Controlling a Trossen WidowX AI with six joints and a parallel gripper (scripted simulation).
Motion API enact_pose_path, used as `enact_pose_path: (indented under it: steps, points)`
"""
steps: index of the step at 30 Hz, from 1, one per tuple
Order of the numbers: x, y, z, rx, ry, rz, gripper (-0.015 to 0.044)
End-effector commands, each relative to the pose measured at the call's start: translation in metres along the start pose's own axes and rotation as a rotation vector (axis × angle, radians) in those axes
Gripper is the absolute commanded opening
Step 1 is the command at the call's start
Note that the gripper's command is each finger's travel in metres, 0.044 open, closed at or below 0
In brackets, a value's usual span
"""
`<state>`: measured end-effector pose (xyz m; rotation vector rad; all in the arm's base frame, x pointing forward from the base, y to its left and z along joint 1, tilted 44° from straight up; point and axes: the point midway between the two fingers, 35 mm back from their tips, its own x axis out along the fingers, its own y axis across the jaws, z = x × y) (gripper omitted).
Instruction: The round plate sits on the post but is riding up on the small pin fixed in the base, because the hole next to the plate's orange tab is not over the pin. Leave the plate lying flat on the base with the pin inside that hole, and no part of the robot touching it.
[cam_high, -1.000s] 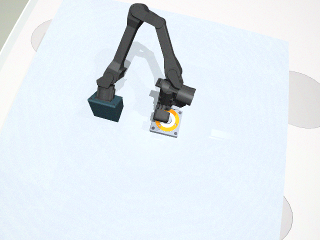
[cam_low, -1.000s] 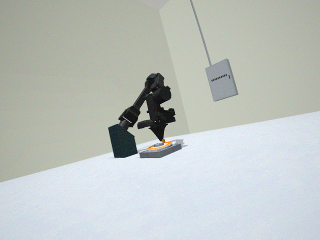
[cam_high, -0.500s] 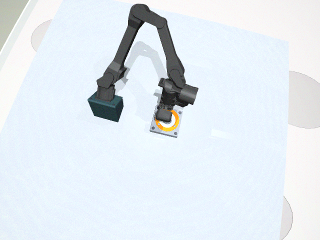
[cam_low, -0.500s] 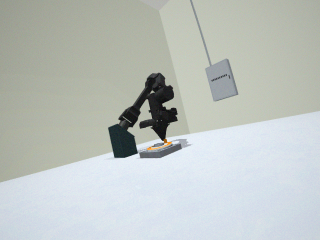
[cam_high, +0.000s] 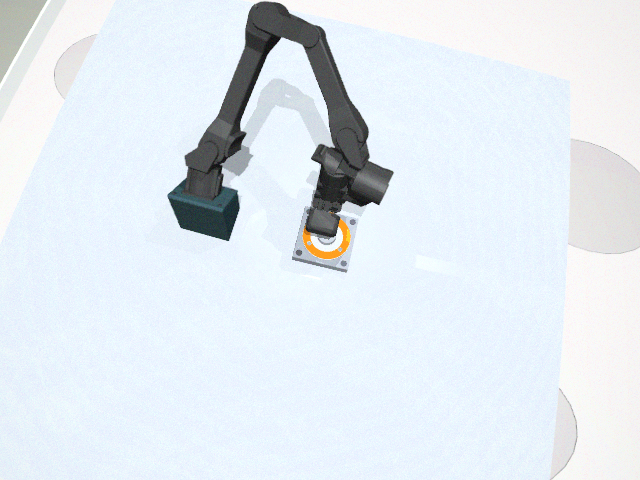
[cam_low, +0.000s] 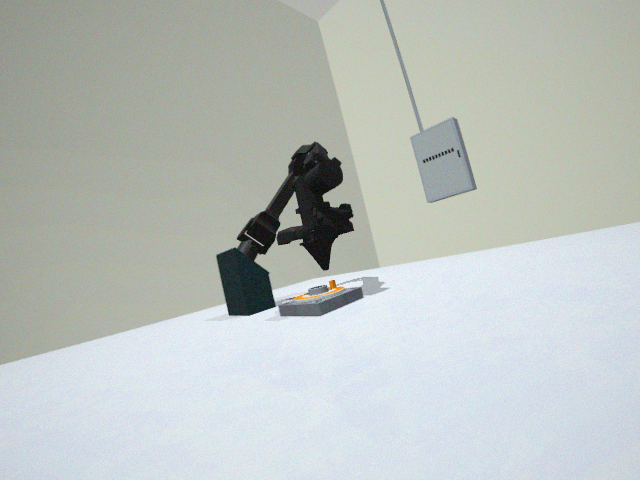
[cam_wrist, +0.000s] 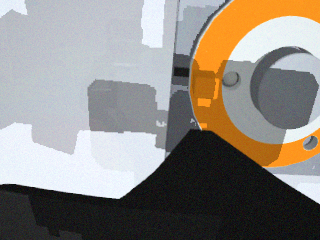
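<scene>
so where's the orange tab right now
In the exterior view the orange tab stands on the round plate, just right of the centre post, below the raised gripper.
</scene>
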<state>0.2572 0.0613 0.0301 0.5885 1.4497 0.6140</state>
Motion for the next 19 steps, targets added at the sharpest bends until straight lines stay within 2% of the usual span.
enact_pose_path:
  steps: [1,19]
  points:
    - [-0.0159,0.0,0.0,-0.008,-0.004,-0.004,0.0]
    - [-0.0081,-0.0003,0.0001,-0.001,-0.006,-0.001,0.0]
